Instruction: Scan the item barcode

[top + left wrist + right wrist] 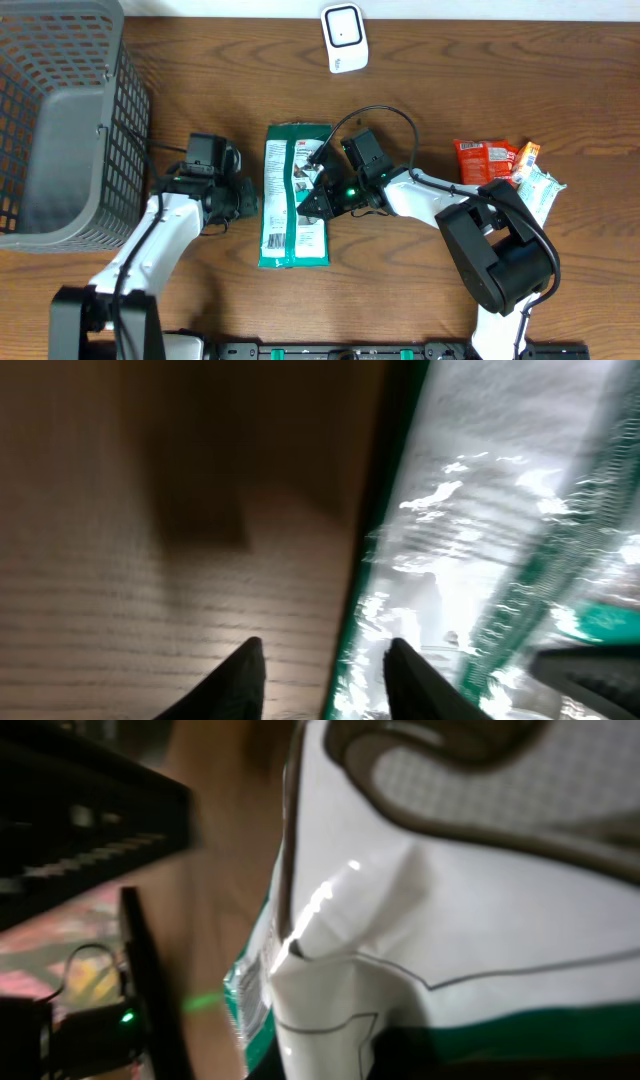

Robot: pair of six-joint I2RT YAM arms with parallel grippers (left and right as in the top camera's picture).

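1. Left claw (243, 198): half open and empty, at 9 o'clock of the package (295, 195). In the wrist view its fingertips (245, 685) straddle the package's green edge without clamping it.
2. Package: lies flat at the centre of the table (390, 290), not lifted.
3. Right claw (318, 200): closed at the package's 3 o'clock edge. The film puckers there, so the edge appears pinched.
4. Scanner (343, 38): stands at 12 o'clock, well apart from the package.
5. Status: grasp stage only. Remaining: lift the package, turn the barcode toward the scanner, present it. The barcode can be seen in the overhead view.
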